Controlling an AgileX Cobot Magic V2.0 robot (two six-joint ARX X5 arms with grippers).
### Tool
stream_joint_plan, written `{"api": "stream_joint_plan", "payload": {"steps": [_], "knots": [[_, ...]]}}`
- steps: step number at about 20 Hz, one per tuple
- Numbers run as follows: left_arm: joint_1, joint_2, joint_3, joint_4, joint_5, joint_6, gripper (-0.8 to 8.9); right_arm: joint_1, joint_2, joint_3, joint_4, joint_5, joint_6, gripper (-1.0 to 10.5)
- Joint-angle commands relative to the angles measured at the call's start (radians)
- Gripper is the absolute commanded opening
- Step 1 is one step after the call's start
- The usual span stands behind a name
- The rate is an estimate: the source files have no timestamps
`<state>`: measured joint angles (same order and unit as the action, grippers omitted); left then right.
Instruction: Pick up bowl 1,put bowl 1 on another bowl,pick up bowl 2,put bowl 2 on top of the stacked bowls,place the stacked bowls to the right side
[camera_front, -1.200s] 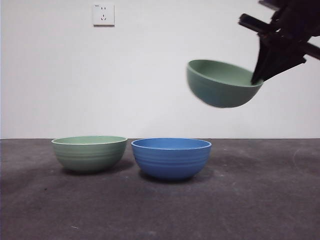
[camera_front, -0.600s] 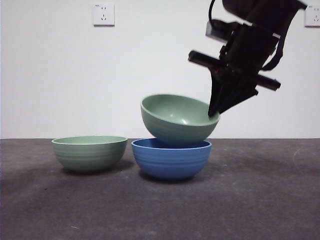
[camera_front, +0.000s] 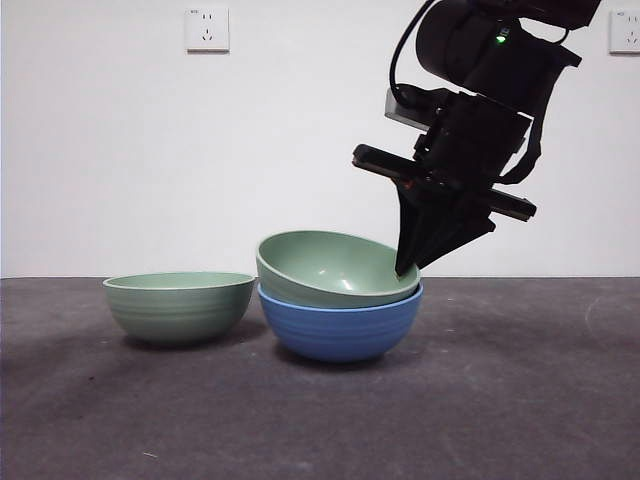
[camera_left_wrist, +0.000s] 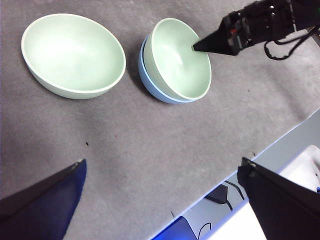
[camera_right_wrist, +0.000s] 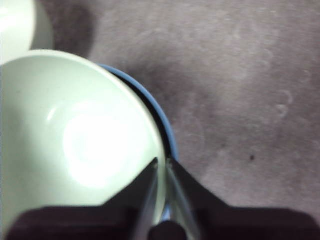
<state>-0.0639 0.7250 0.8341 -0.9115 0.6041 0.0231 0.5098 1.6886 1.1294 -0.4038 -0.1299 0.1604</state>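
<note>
Bowl 1 (camera_front: 335, 268) has come down from the air and now sits tilted in the blue bowl (camera_front: 340, 322); the right gripper (camera_right_wrist: 162, 162) apparently still pinches its rim, so release comes next.

Bowl 1 (camera_front: 335, 268), sage-green, pale-rimmed, nested tilted in another bowl (camera_front: 340, 320), blue, ribbed, upright on table. Bowl 2 (camera_front: 179, 307), matching green, upright, just beside blue bowl, not touching.

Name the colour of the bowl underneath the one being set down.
Blue bowl, faintly ribbed; the front view shows it best.
</note>
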Motion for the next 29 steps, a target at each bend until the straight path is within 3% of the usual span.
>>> {"api": "stream_joint_plan", "payload": {"steps": [1, 8, 11, 17, 20, 26, 27, 29], "knots": [[-0.003, 0.045, 0.002, 0.040, -0.002, 0.007, 5.12, 0.005, 0.010, -0.006, -0.017, -0.002, 0.000, 2.6], [-0.015, 0.233, 0.002, 0.190, -0.106, 0.003, 5.12, 0.009, -0.096, 0.006, -0.074, -0.001, 0.000, 2.9], [-0.035, 0.336, 0.002, 0.292, -0.160, -0.009, 5.12, 0.008, -0.232, 0.006, -0.129, 0.001, -0.001, 2.9], [-0.092, 0.589, 0.015, 0.550, -0.297, -0.111, 5.12, 0.008, -0.557, 0.006, -0.276, 0.008, -0.004, 2.9], [-0.117, 0.725, 0.079, 0.566, -0.409, -0.109, 5.12, 0.008, -0.681, 0.006, -0.351, 0.008, -0.003, 2.9], [-0.129, 0.920, 0.226, 0.521, -0.476, -0.110, 4.97, 0.008, -0.819, 0.006, -0.471, 0.009, -0.001, 2.9], [-0.129, 0.926, 0.228, 0.521, -0.481, -0.110, 4.69, 0.008, -0.827, 0.006, -0.481, 0.009, -0.001, 2.9], [-0.129, 0.933, 0.228, 0.520, -0.489, -0.109, 2.87, 0.008, -0.839, 0.006, -0.495, 0.008, -0.001, 2.9]]}}
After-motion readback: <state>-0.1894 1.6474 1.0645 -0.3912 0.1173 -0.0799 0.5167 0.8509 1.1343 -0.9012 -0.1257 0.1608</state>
